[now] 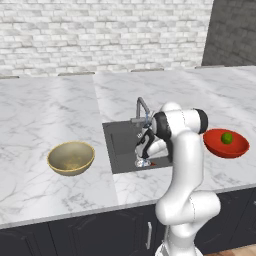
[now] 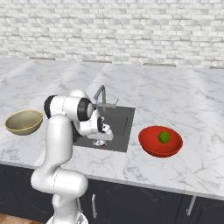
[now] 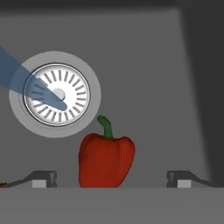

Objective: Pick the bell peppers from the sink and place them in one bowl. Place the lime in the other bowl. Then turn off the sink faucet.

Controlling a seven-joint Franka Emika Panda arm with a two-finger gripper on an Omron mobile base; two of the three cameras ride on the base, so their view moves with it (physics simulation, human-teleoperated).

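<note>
Elbow bent high over the counter edge, the white arm folds down into the sink (image 1: 116,145), with the gripper (image 3: 111,179) hanging low inside the basin and pointing at its floor. Its jaws stand spread wide, released, holding nothing. From the hand view, a red bell pepper (image 3: 106,160) with a green stem lies on the dark sink floor between the two fingertips (image 3: 43,178), untouched on either side. Just beyond the pepper sits the round metal drain (image 3: 57,94), and a pale blue stream of water runs across it. The faucet (image 1: 142,108) rises at the back of the basin, close behind the arm. Left of the sink, the tan bowl (image 1: 71,158) rests on the marble counter (image 1: 45,110). To the right sits the red bowl (image 1: 226,143) with the lime (image 1: 227,138) inside it.
</note>
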